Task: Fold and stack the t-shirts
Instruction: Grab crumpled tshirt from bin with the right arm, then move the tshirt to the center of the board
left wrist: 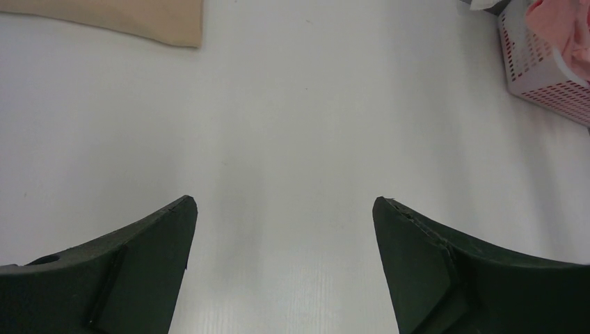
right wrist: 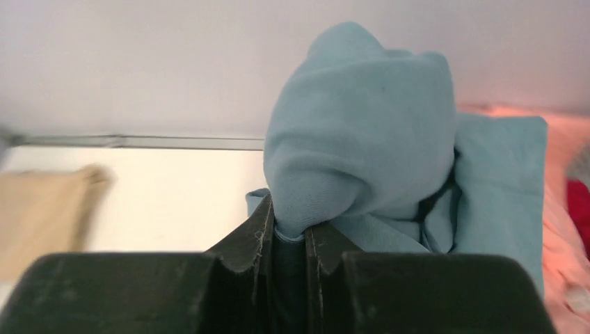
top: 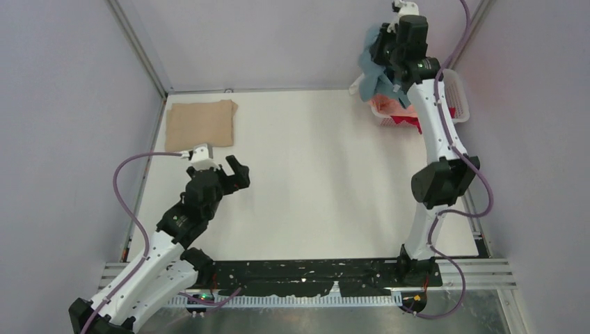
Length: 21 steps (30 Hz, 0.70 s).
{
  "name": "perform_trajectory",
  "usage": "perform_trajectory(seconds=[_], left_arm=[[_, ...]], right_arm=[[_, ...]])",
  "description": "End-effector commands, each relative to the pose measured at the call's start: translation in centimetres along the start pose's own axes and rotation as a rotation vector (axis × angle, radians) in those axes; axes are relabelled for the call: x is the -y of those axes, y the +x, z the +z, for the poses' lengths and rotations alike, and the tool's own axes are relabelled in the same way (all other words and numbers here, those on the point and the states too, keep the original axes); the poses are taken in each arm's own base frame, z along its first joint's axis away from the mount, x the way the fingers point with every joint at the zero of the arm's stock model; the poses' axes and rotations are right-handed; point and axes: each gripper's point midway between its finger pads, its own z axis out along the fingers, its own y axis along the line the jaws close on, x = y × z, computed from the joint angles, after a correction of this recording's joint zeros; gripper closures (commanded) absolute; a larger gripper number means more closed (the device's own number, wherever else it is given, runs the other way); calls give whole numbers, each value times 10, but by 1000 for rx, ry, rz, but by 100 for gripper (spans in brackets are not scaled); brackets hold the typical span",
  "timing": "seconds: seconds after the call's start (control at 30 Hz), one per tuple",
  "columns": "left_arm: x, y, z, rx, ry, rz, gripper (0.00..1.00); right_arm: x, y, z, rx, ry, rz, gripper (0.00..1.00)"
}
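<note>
teal shirt [right wrist: 362, 125]: bunched, raised near basket [top: 460, 94], far right
right gripper [right wrist: 289, 233]: pinched tight on teal shirt
left gripper [left wrist: 284, 209]: wide apart, empty
tan shirt [top: 200, 124]: folded flat, far left
table [top: 313, 181]: white
walls [top: 292, 42]: grey-lilac

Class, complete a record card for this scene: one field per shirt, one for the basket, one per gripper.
White plastic lattice basket: far right, holding peach-pink cloth and red cloth
Folded tan cotton t-shirt: flat on the white table, far left
Bunched teal-blue cotton t-shirt: held aloft near the basket
Right gripper: jaws shut on the teal-blue t-shirt
Left gripper: jaws wide open, empty
</note>
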Motion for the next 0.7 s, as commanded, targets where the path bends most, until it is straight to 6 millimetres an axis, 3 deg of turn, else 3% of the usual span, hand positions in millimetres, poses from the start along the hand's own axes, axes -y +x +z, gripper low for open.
perform_trajectory(seconds=[0.0, 0.07, 0.17, 0.23, 0.3, 0.37, 0.43, 0.47, 0.5, 0.53, 0.57, 0.6, 0.63, 0.67], left_arm=[[3, -1, -11, 8, 44, -67, 1], [-2, 0, -18, 9, 37, -83, 1], [-10, 1, -28, 24, 29, -106, 1], [-18, 1, -34, 38, 11, -123, 1], [-25, 1, -40, 50, -7, -137, 1], [-33, 2, -45, 55, -33, -150, 1], [-41, 5, -51, 54, -57, -168, 1], [-44, 6, -53, 54, -63, -174, 1], [-47, 7, -55, 57, -69, -181, 1], [-49, 8, -56, 60, -75, -187, 1], [-52, 10, -57, 60, -82, -190, 1], [-54, 12, -57, 60, -87, -192, 1], [-56, 14, -57, 61, -92, -194, 1], [-58, 16, -56, 62, -98, -197, 1]], right_arm=[[-142, -99, -166, 272, -440, -103, 94], [-185, -93, -203, 269, -549, -117, 94], [-229, -83, -243, 257, -723, -155, 94], [-248, -75, -258, 236, -802, -156, 94], [-252, -63, -256, 199, -812, -131, 94], [-246, -43, -242, 160, -771, -124, 94], [-232, -10, -223, 107, -700, -134, 94], [-217, 17, -207, 68, -630, -138, 91], [-208, 31, -199, 47, -593, -134, 87], [-188, 67, -184, -11, -516, -131, 85], [-174, 80, -176, -37, -465, -98, 81], [-151, 118, -164, -96, -392, -90, 79], [-133, 136, -156, -134, -338, -44, 67], [-108, 166, -148, -177, -256, -39, 54]])
